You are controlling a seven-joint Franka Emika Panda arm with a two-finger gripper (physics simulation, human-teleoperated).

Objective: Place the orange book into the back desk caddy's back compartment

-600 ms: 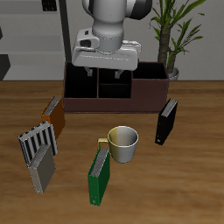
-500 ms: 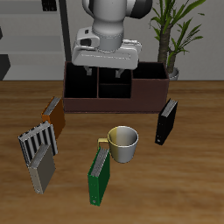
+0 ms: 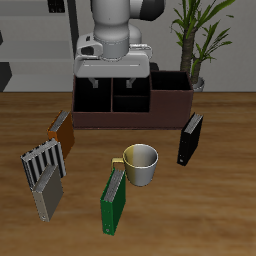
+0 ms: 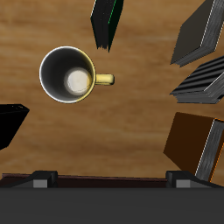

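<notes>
Hand point(image 3: 113, 78) hangs over the back desk caddy point(image 3: 170, 108), jaws spread and empty; orange book point(image 3: 60, 127) lies forward and aside, long axis running front-to-back.

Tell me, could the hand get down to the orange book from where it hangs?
Probably yes: the orange book lies uncovered in front of the caddy, and the hand holds nothing.

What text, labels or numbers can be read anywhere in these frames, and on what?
None: no readable text in either view.
Orange book: plain cover, no title.
Green book: plain.
Black book: plain.
Mug: no print.
Caddy: no label.
Gripper: no marking that can be read.
</notes>
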